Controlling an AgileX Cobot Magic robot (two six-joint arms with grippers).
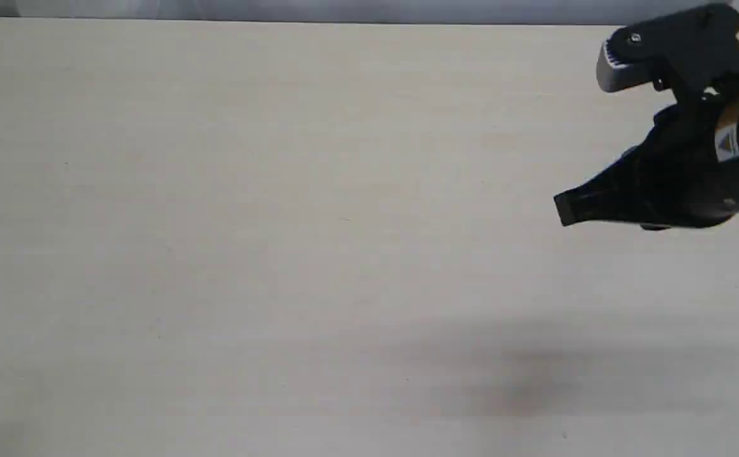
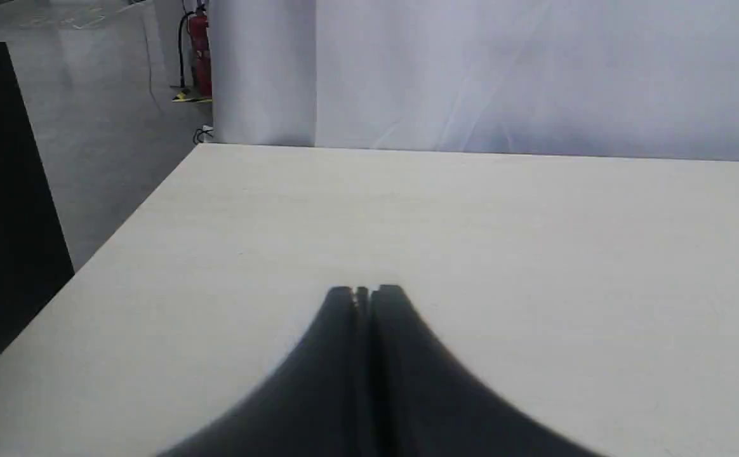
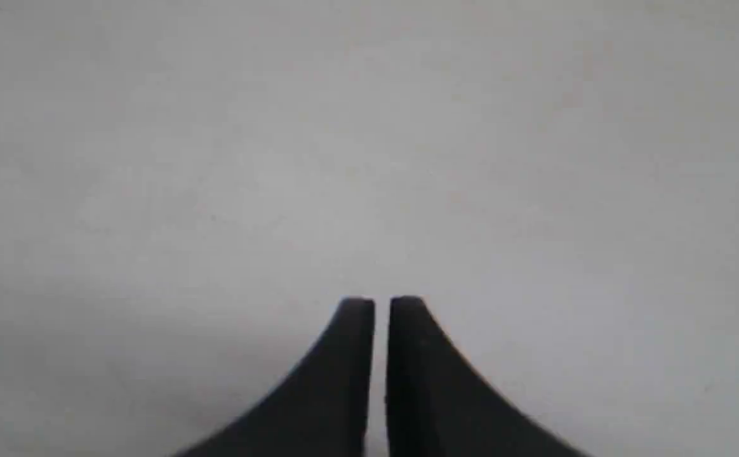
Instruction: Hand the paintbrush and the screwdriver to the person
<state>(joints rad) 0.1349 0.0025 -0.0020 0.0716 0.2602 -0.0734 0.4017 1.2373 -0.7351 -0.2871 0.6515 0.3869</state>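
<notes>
Overhead, the exterior view shows a pale beige table with nothing lying on the part in frame. The right gripper reaches in from the right edge, hanging above the surface, its black fingers drawn to one blunt tip that points left. A brown ring circles the arm behind it, and a grey-and-black bracket sits on top. A soft shadow falls on the table nearer the camera.

The left wrist view shows the left gripper over the same table, jaws pressed flat together and pinching nothing. Past the far edge hangs a white backdrop, with a red fire extinguisher standing on the grey floor beside it.

The right wrist view shows the right gripper's fingers all but together, a thin slit between them, gripping nothing, with bare tabletop beyond.

Where the paintbrush, the screwdriver and the person are, none of the views tells.
</notes>
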